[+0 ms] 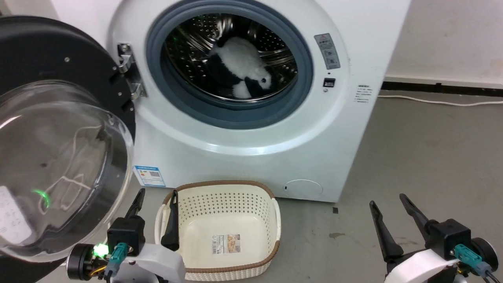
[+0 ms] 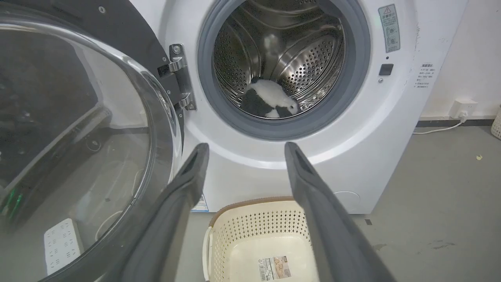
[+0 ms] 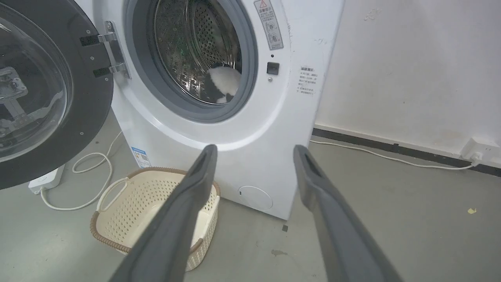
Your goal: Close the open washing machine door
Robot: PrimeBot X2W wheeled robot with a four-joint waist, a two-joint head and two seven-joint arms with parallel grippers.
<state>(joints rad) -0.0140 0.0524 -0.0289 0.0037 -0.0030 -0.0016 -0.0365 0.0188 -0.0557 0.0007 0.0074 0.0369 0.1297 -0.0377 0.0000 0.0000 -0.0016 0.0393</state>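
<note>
Washing machine door [image 1: 59, 137] hung swung wide on its hinge [image 1: 129, 74] at the left of the washing machine [image 1: 251, 165]. Its clear bowl bulged toward the near side, so the drum mouth lay fully exposed. A black-and-white soft item [image 1: 239, 70] lay inside the drum, well behind the gasket, so it seemed unlikely to catch in the door.

The left gripper [image 1: 157, 193] sat low at the near left, just beside the door's lower rim. Its two fingers were spread wide and held nothing. That probably made it the arm to push the door right and shut. The right gripper [image 1: 387, 199] waited at the near right, equally spread and empty, well apart from the door.

An empty cream basket [image 1: 224, 182] stood on the floor between them, touching neither. It looked low enough to be clear of the door's swing.
</note>
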